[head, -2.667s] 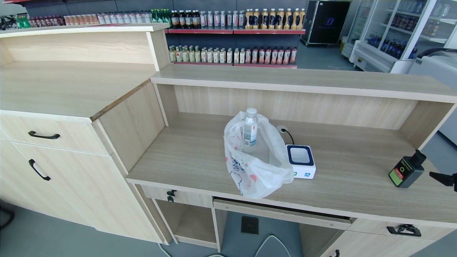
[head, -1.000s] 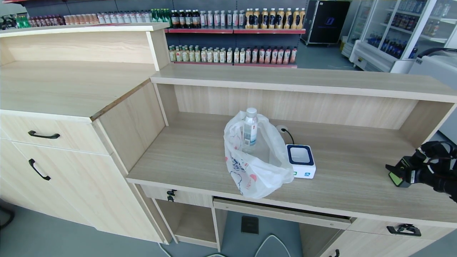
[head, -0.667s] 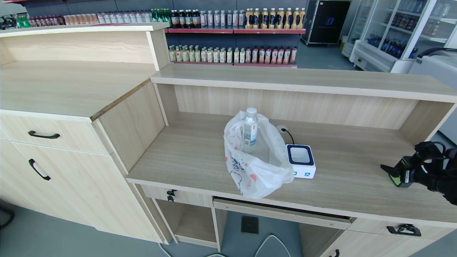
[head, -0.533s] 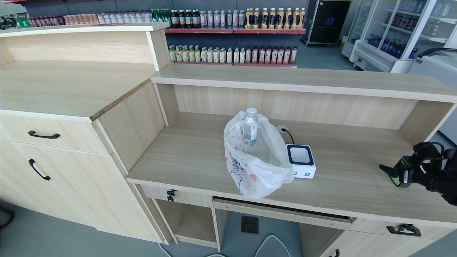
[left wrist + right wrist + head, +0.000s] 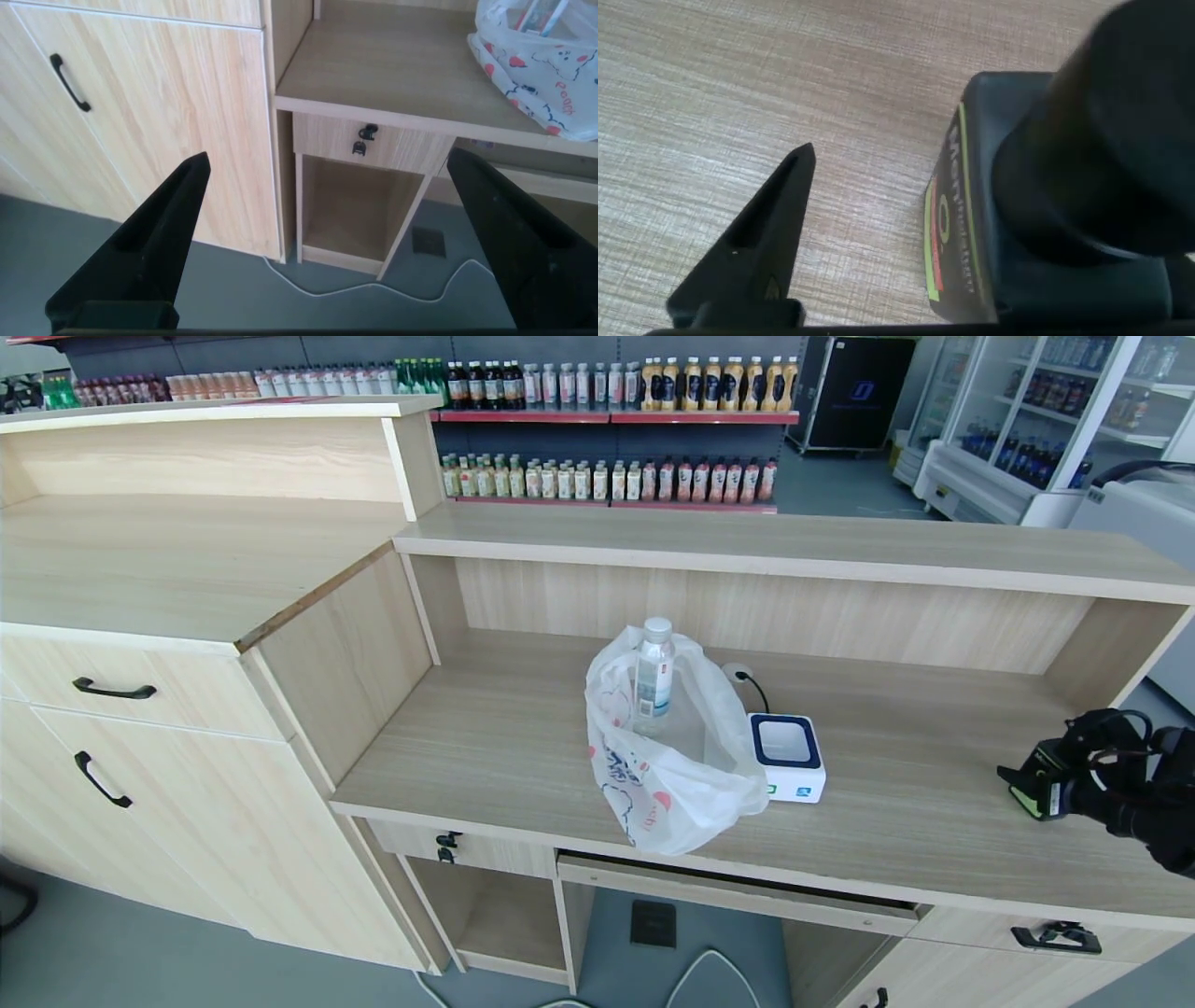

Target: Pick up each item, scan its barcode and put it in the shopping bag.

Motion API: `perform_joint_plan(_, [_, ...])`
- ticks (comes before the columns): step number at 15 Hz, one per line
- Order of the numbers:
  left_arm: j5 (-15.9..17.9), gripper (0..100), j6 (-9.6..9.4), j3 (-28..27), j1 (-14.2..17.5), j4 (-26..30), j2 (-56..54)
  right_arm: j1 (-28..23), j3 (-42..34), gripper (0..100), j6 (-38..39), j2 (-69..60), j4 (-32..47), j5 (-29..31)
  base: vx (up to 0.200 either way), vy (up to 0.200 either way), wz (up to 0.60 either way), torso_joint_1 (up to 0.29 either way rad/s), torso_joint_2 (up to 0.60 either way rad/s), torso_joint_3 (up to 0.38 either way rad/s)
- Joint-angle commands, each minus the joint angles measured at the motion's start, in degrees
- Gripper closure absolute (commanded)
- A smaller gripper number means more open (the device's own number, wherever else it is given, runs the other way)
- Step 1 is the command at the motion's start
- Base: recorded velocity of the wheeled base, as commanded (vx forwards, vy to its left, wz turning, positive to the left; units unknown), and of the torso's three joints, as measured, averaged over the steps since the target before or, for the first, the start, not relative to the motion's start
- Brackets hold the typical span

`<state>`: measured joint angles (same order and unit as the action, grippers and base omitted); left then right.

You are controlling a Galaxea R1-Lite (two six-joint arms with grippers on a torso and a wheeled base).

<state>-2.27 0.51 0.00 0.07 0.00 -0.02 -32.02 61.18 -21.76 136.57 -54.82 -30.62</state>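
Note:
A dark bottle (image 5: 1027,795) with a green and red label stands on the counter (image 5: 915,803) near its right end. My right gripper (image 5: 1034,775) is open around it. In the right wrist view one finger (image 5: 747,252) stands apart from the bottle (image 5: 971,252), with bare counter between them; the bottle's cap hides the other finger. The white shopping bag (image 5: 653,775) stands mid-counter with a clear water bottle (image 5: 654,672) upright inside. A white scanner (image 5: 786,756) sits just right of the bag. My left gripper (image 5: 329,159) is held open and empty in front of the counter.
A raised shelf wall runs behind the counter and a side panel (image 5: 1111,663) closes its right end. A black cable (image 5: 754,689) leads from the scanner to the back. Cabinet doors (image 5: 140,121) and a drawer lock (image 5: 360,145) face my left gripper.
My right gripper came in from the right edge and now straddles the dark bottle, which has shifted slightly left. The bag, water bottle and scanner have not moved.

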Motion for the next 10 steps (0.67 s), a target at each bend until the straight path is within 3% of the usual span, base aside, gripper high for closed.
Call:
perform_joint_plan(1, [0.0,0,0.02,0.0,0.0,0.0,0.0,0.0,0.1,100,0.0,-0.1,-1.2,-0.1,0.000,0.000,0.00,0.000,0.00,0.000])
perform_joint_plan(4, [0.0,0,0.02,0.0,0.0,0.0,0.0,0.5,0.1,100,-1.6,-0.7,-3.7,0.2,0.000,0.000,0.00,0.000,0.00,0.000])
perform_joint_plan(7, [0.0,0,0.02,0.0,0.0,0.0,0.0,0.6,-1.5,100,-14.3,-8.1,-4.7,2.4,0.000,0.000,0.00,0.000,0.00,0.000])
perform_joint_plan(10, [0.0,0,0.02,0.0,0.0,0.0,0.0,3.2,-8.8,100,-23.2,-23.8,-5.1,2.1,0.000,0.000,0.00,0.000,0.00,0.000])
